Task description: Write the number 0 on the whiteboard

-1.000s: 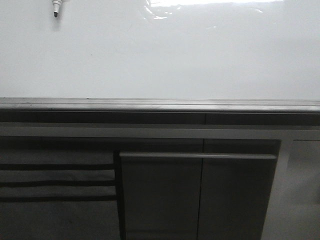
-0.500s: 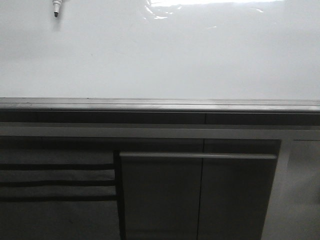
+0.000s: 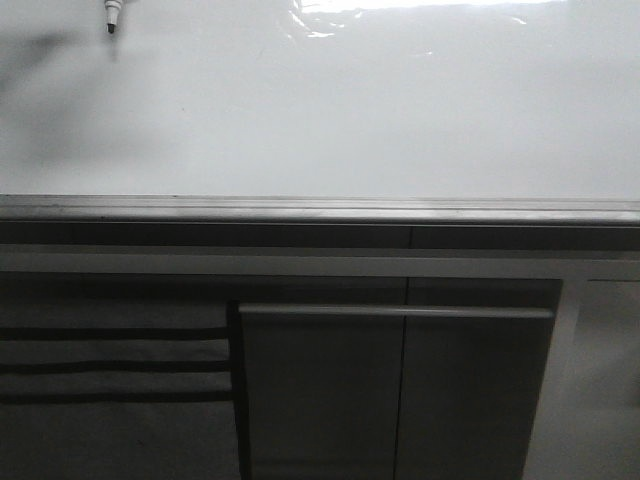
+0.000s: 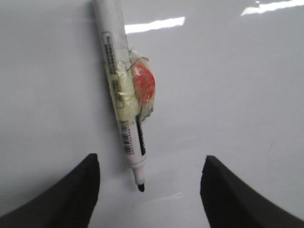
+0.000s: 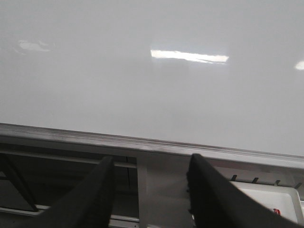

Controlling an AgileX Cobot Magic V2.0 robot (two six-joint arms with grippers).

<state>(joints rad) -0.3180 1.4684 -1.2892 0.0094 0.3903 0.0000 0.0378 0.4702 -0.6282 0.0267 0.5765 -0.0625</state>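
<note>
A marker (image 4: 124, 95) lay on the blank whiteboard (image 3: 380, 110). The left gripper (image 4: 148, 185) stood open around its tip. The right gripper (image 5: 149, 190) was open, empty.

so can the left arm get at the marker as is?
Probably yes. The marker lies on the whiteboard between the open left fingers, uncapped tip toward them, nothing in between. Its taped red-and-yellow lump might make the grip awkward.

All views facing whiteboard (image 3: 400, 110)

We see only the tip of the marker (image 3: 110, 17) in the front view; its body is cut off by the edge.
</note>
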